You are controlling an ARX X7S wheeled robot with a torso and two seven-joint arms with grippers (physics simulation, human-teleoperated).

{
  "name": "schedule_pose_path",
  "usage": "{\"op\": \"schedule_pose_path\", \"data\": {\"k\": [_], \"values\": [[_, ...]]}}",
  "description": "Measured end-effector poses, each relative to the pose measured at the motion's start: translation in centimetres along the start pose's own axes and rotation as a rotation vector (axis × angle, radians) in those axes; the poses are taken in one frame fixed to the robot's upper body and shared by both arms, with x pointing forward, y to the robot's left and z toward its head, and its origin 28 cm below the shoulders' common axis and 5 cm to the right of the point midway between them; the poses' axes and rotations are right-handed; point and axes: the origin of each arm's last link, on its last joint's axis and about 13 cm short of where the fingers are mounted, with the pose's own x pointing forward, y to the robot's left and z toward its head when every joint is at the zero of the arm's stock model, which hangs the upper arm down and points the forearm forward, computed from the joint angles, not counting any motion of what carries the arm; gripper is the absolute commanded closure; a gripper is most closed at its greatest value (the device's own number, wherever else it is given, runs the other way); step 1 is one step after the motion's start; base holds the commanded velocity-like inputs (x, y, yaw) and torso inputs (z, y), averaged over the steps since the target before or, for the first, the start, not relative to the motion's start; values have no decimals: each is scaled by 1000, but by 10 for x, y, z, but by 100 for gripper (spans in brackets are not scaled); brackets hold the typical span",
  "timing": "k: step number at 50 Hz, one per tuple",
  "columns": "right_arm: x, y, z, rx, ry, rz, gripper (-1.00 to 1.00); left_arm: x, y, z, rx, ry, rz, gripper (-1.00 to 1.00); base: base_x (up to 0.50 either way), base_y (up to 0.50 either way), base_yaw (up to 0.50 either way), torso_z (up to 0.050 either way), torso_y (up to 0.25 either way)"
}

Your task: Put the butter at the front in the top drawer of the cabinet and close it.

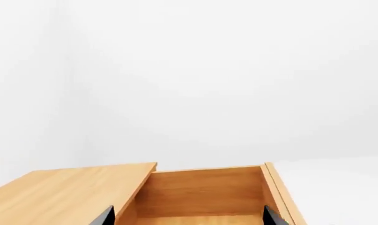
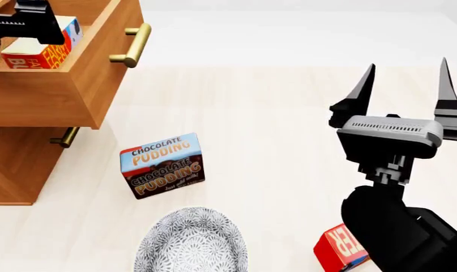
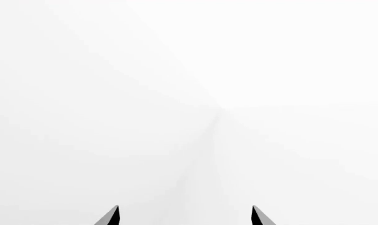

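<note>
Butter (image 2: 43,48) lying inside the top drawer (image 2: 58,99), far left in the head view, red-and-orange carton resting on the drawer floor and partly hidden by the left gripper (image 2: 20,22) hovering over it. Left gripper released, fingertips spread wide at either side of the drawer opening in the left wrist view, nothing between them. Top drawer pulled well out of the cabinet (image 2: 17,164), brass handle (image 2: 133,45) jutting to the right, lower drawer beneath shut. Right gripper (image 2: 406,85) raised at the right, spread wide and empty, pointing at blank white space. Nearer, on the floor: a chocolate pudding box (image 2: 162,165), a patterned bowl (image 2: 190,243), and a second butter carton (image 2: 340,249) peeking from behind the right arm. Step in hand, likely: clearing the left gripper and shutting the drawer. Best done by lifting straight up clear of the walls first, then pressing flat against the drawer front near the handle, pushing squarely along the slide so nothing jams or skews.
</note>
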Motion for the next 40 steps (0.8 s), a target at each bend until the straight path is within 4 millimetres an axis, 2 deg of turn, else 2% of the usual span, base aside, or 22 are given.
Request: {"op": "schedule_pose_path", "data": {"k": [12,18,31,40], "values": [[0,-1,1,2,-2,-1,-100,-34,-37,36,-15,-127,-205,-100,0,0,0,0,0],[-1,-2,1,3,0,-4,-100,-47,-59,44,-14,-160,-320,-100,0,0,0,0,0],[-2,-5,-1,3,8,-10,-100,-67,-108,31,14,-134,-560,-100,0,0,0,0,0],[-3,-6,-2,2,12,-13,-100,-74,-130,16,23,-90,-667,-100,0,0,0,0,0]]}}
